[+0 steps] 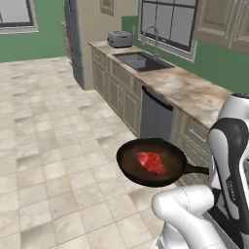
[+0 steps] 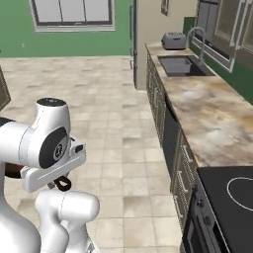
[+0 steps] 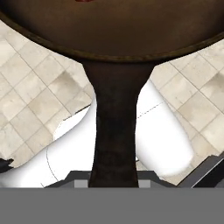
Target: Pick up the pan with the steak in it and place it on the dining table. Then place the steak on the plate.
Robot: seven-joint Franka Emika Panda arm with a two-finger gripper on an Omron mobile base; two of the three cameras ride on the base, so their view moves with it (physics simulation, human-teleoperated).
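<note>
The dark round pan [image 1: 151, 168] hangs level in the air over the tiled floor, with the red steak [image 1: 151, 162] lying near its middle. Its long black handle [image 1: 195, 169] points right and ends behind my white forearm. In the hand view the handle [image 3: 114, 122] runs straight down from the pan's rim [image 3: 109, 54] into my gripper [image 3: 113, 181], which is shut on its end. A sliver of the steak [image 3: 84, 1] shows at the top edge of that view. The dining table and the plate are out of view.
A marbled counter [image 1: 194, 90] with a sink [image 1: 141, 61] and a toaster [image 1: 119, 39] runs along the right, over cabinets and a dishwasher [image 1: 155, 116]. The black stovetop [image 2: 232, 197] lies at the lower right. Open tiled floor [image 1: 53, 146] spreads to the left.
</note>
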